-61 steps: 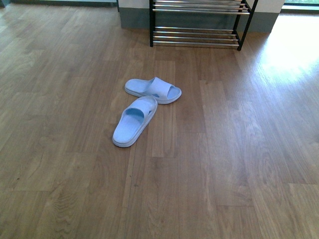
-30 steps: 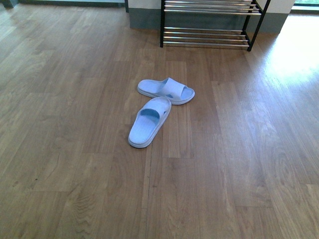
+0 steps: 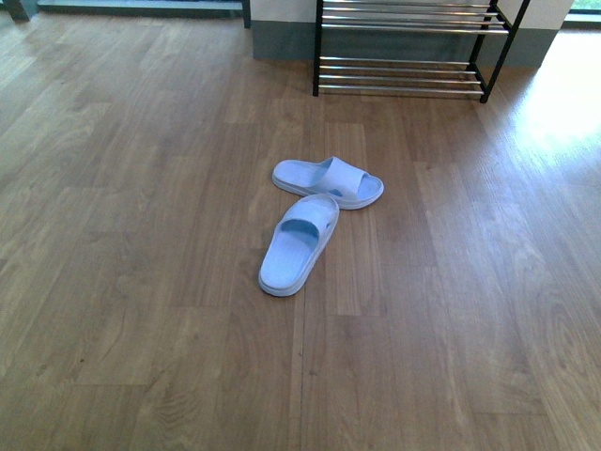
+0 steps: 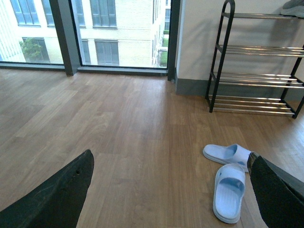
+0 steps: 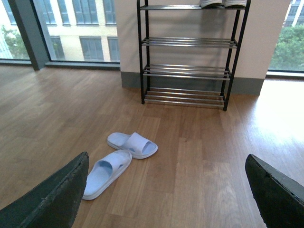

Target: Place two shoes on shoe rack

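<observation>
Two light blue slide shoes lie on the wood floor, one (image 3: 329,180) crosswise, the other (image 3: 299,244) touching it toe-first. Behind them stands the black shoe rack (image 3: 404,77) with chrome bars. Both wrist views take in the slides (image 4: 229,192) (image 5: 107,172) and the rack (image 4: 256,80) (image 5: 187,71). A pair of grey, white-soled shoes (image 5: 223,3) rests on the rack's top tier, cut off by the picture edge. My left gripper (image 4: 170,159) and right gripper (image 5: 167,159) are open, empty and well short of the slides. Neither arm shows in the front view.
The rack stands against a white wall with a grey skirting (image 5: 128,80). Floor-to-ceiling windows (image 4: 104,33) with dark frames run to the left of it. Bright sunlight falls on the floor (image 3: 563,103) right of the rack.
In the front view the slides and the rack have shifted right and downward, so the camera has moved closer and turned left. The slides keep their pose relative to each other.
</observation>
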